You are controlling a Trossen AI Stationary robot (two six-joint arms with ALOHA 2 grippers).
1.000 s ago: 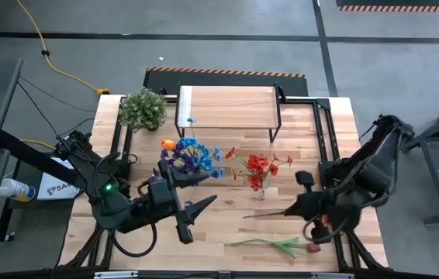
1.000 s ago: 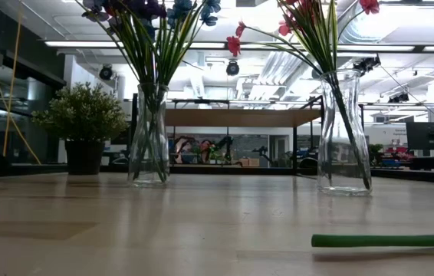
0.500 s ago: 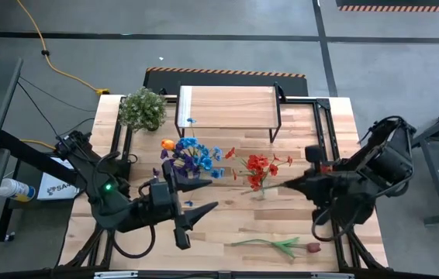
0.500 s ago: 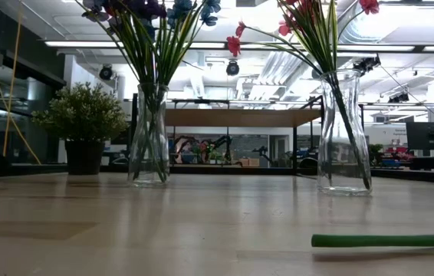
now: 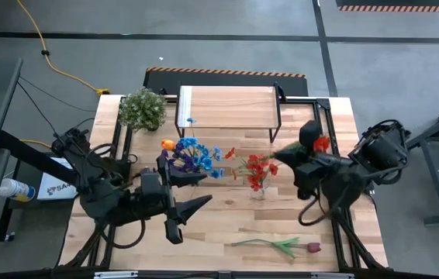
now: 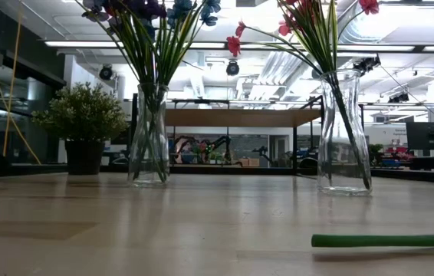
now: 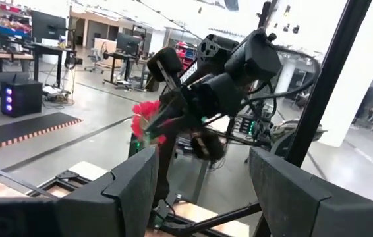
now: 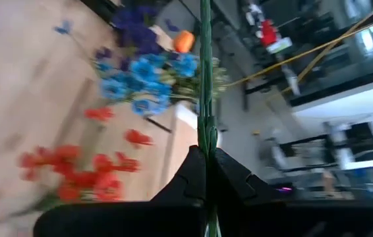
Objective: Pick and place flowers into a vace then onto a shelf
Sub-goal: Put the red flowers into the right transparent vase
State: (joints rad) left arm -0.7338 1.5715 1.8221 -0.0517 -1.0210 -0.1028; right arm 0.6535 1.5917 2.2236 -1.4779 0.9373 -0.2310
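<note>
**Right arm lifts a red flower toward the red bouquet**

Overhead first: the right gripper (image 5: 288, 155), at 3 o'clock on the table, is clamped on a red flower (image 5: 320, 143), carried just beside the vase of red flowers (image 5: 258, 172) near centre, likely to line its stem up with the vase mouth. At 9 o'clock from that vase stands the vase of blue and purple flowers (image 5: 191, 155). The left gripper (image 5: 192, 192) waits at 7 o'clock, fingers apart and empty. 1 tulip (image 5: 281, 245) lies at 6 o'clock, unpicked. The shelf (image 5: 227, 107) at 12 o'clock is bare.

Low view: 2 glass vases, the left one (image 6: 149, 138) and the right one (image 6: 343, 134), stand upright; a green stem (image 6: 386, 241) lies flat in front.

Left wrist view: its fingers (image 7: 134, 187) spread, nothing between; the other arm shows the red bloom (image 7: 145, 122).

Right wrist view: closed fingers (image 8: 190, 178) pinch a green stem (image 8: 205, 79), pointing at the bouquets.
</note>
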